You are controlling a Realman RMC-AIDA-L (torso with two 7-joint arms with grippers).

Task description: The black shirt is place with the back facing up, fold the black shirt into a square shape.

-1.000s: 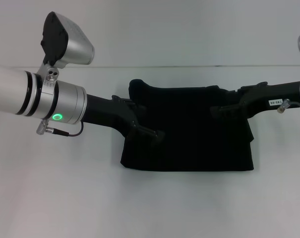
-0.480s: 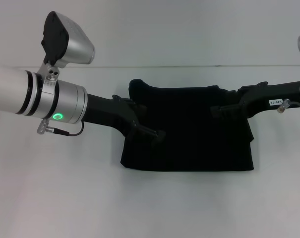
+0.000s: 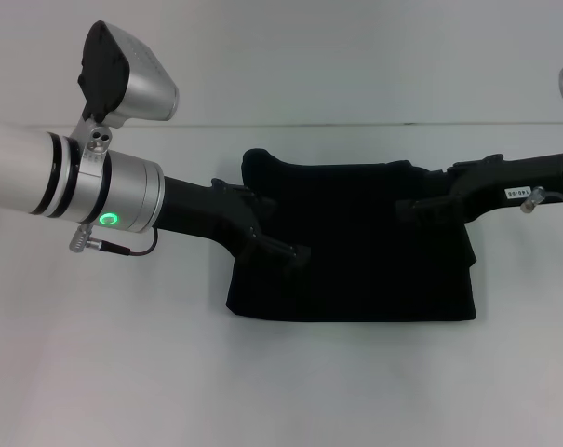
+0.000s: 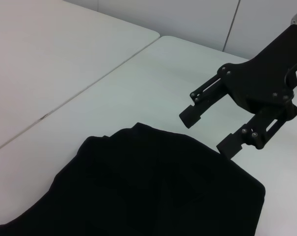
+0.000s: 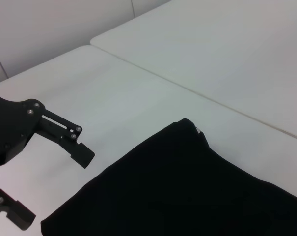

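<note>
The shirt (image 3: 351,242) lies folded mid-bench (image 3: 123,372), the left gripper (image 3: 276,244) over its left edge, the right gripper (image 3: 421,209) over its right.

Three cameras, one shared patch of white surface (image 3: 123,372)

The head camera looks forward and down from above, taking in both arms and the whole black shirt (image 3: 355,247). The left wrist camera sits low and close, facing across the shirt toward the right hand (image 4: 212,130), whose fingers stand apart. The right wrist camera mirrors it, facing the left hand (image 5: 50,187), also spread. All three views share the shirt.
</note>
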